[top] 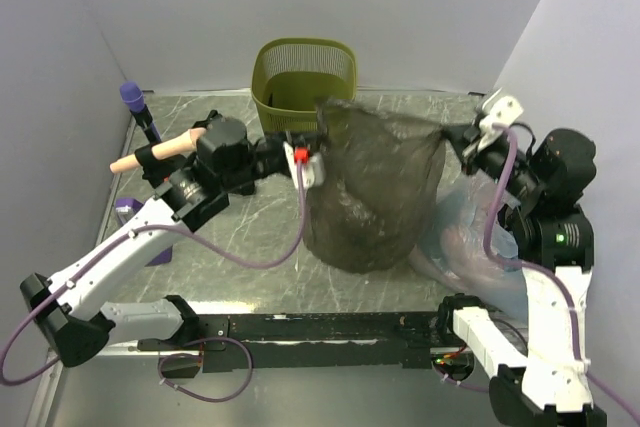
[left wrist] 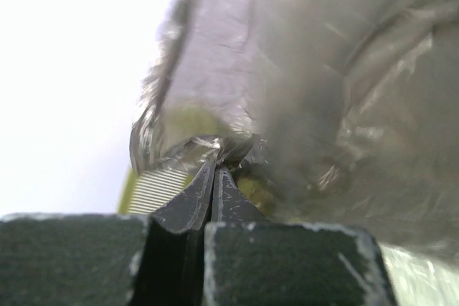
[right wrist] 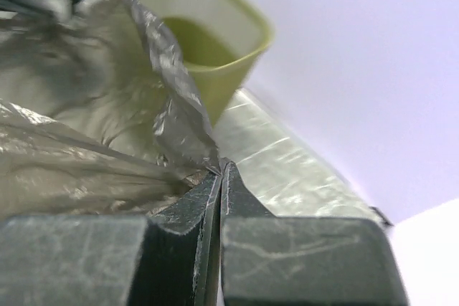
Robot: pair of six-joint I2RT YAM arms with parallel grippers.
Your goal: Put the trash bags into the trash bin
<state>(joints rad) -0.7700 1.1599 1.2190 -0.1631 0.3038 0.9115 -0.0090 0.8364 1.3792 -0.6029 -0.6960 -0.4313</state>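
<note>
Now, with my left tool [left wrist: 215, 170] and right tool [right wrist: 220, 168] each pinched tight on opposite edges of the trash bag [top: 375, 197], which hangs just before the trash bin [top: 285, 87], I should lift both evenly to clear its rim.

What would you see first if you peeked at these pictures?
A big dark trash bag fills the middle, stretched wide between the left fingers and the right fingers, each pinched shut on its top edge. Just behind it stands the green bin. A clear bluish bag lies on the table at the dark bag's right.
</note>
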